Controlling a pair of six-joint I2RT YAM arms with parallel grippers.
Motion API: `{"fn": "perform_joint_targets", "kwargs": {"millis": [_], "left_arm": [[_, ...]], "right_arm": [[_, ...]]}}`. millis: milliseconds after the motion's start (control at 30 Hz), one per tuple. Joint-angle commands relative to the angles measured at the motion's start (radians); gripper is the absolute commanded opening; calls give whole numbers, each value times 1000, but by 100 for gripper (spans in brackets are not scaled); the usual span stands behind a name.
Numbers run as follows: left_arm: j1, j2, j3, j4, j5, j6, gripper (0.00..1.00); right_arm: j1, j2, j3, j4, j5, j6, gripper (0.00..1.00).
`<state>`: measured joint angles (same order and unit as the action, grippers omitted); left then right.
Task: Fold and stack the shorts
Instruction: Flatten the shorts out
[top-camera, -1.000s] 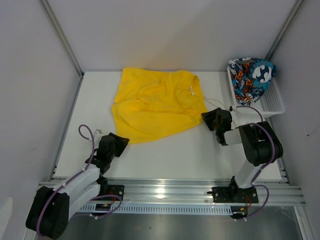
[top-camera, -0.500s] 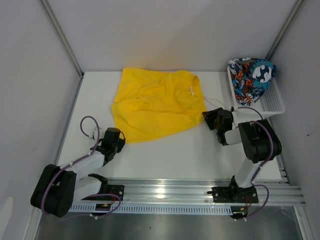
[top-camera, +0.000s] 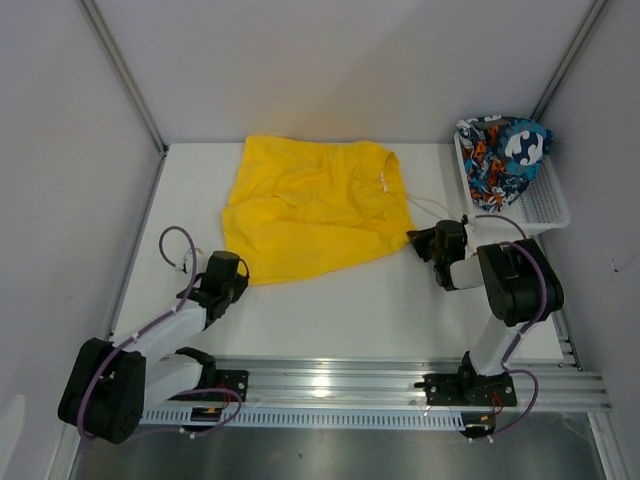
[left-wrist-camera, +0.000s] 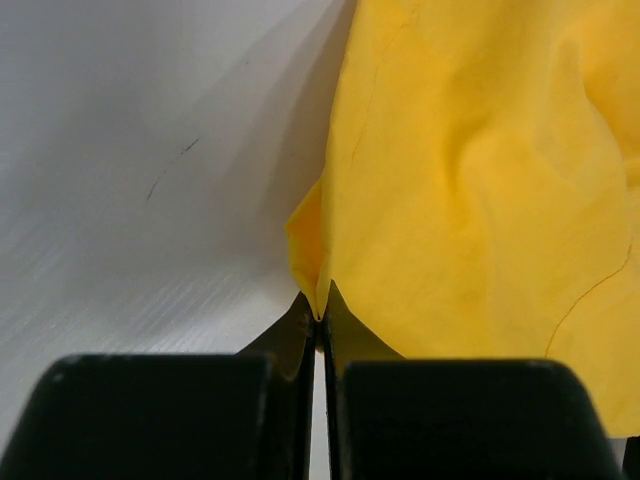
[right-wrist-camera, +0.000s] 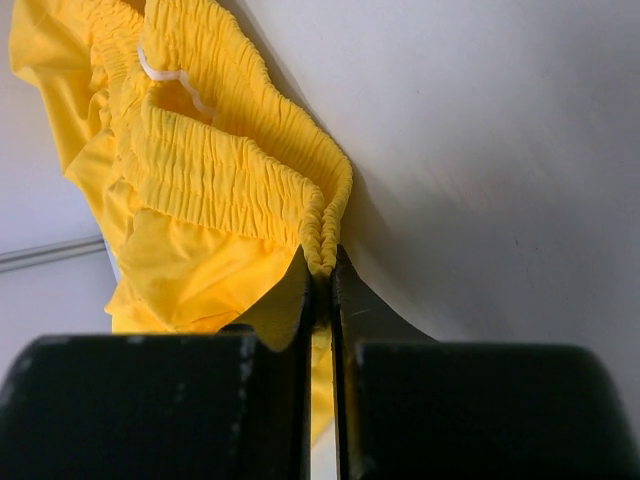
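we can read no text, label, brand or number in any view. the white shapes on the printed shorts (top-camera: 503, 150), far right in the basket (top-camera: 545, 207), are pattern, not letters.

Two shorts — yellow pair (top-camera: 310, 205), printed pair (top-camera: 500, 155) — one basket (top-camera: 545, 207).

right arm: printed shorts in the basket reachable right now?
Probably not yet: the right gripper is shut on the yellow shorts. The printed shorts lie close by, uncovered, in the basket.
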<state>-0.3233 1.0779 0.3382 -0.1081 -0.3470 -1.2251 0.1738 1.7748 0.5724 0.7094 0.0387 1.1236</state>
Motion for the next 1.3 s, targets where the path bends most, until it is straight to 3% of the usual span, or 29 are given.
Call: {"fn": "perform_joint_targets", "kwargs": {"millis": [0, 133, 300, 400, 533, 733, 767, 1033, 1133, 1267], "left_arm": [[-5, -64, 88, -70, -59, 79, 0], [0, -150, 208, -244, -127, 156, 0], [1, -294, 392, -430, -150, 266, 0], [1, -335, 478, -464, -132, 332, 0], [1, -291, 629, -515, -92, 386, 0], [24, -153, 907, -584, -72, 466, 0], [38, -129, 1020, -591, -52, 487, 0], [277, 149, 1560, -689, 250, 544, 0], [293, 175, 1711, -749, 255, 570, 0], [294, 81, 1708, -737, 224, 595, 0]], "right_arm": [[4, -55, 6, -45, 46, -34, 0], [35, -227, 9, -334, 221, -65, 0], [70, -533, -11, -765, 361, 42, 0], [102, -635, -16, -868, 380, 58, 0], [112, -621, 79, -994, 352, -3, 0], [182, -578, 485, -1254, 481, -56, 0], [184, -557, 539, -1274, 480, -74, 0], [182, -356, 1128, -1427, 380, -125, 0], [233, -379, 1181, -1453, 432, -134, 0], [282, -483, 1101, -1395, 434, -134, 0]]}}
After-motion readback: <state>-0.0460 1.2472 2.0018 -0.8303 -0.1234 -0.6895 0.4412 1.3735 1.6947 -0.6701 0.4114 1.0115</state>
